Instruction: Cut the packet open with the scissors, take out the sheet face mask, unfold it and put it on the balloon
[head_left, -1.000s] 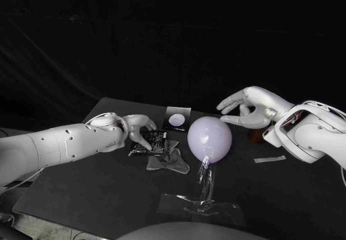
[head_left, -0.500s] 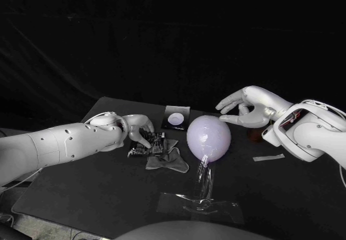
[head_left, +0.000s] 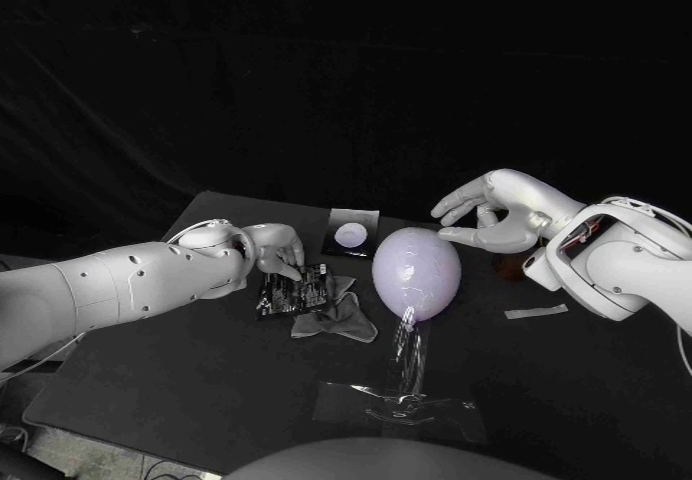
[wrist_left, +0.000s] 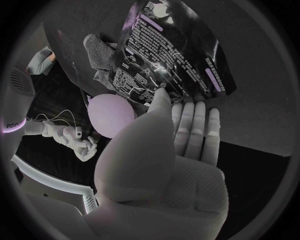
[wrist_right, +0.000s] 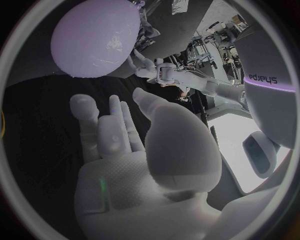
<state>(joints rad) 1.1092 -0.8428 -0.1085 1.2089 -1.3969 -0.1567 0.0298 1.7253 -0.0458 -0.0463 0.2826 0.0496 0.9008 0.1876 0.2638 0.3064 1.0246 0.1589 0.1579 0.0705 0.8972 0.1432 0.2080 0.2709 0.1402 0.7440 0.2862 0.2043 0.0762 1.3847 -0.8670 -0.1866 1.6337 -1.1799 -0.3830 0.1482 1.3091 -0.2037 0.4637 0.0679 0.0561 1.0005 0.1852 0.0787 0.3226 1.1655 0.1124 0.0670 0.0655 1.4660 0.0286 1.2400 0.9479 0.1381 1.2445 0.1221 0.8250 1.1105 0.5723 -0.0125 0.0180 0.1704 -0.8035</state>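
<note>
**benchlurker:** So where's the mask, and what are you actually holding?

**me:** Not much, honestly. My left fingers (head_left: 287, 262) are down on the dark packet (head_left: 293, 295), which lies flat on the tabletop (head_left: 173, 380). The thumb tip touches its edge, but I can't tell whether I've really got it pinched. My right fingers (head_left: 459, 208) are loose and empty, hanging just beside the balloon (head_left: 417, 272) without touching it. The grey crumpled thing right beside the packet looks to me like a cloth towel, not the sheet mask (head_left: 335, 322), bunched up between the packet and the balloon's clear stand (head_left: 408, 375).

**benchlurker:** How's the mask going to handle?

**me:** My guess is limp, damp, clingy and easy to tear. I'd pinch it lightly at an outer edge, not in the middle, so it can hang open. The packet looks like slick foil, so press it flat rather than squeeze it. The balloon is light on a thin stand, so drape gently, no pushing.
</note>
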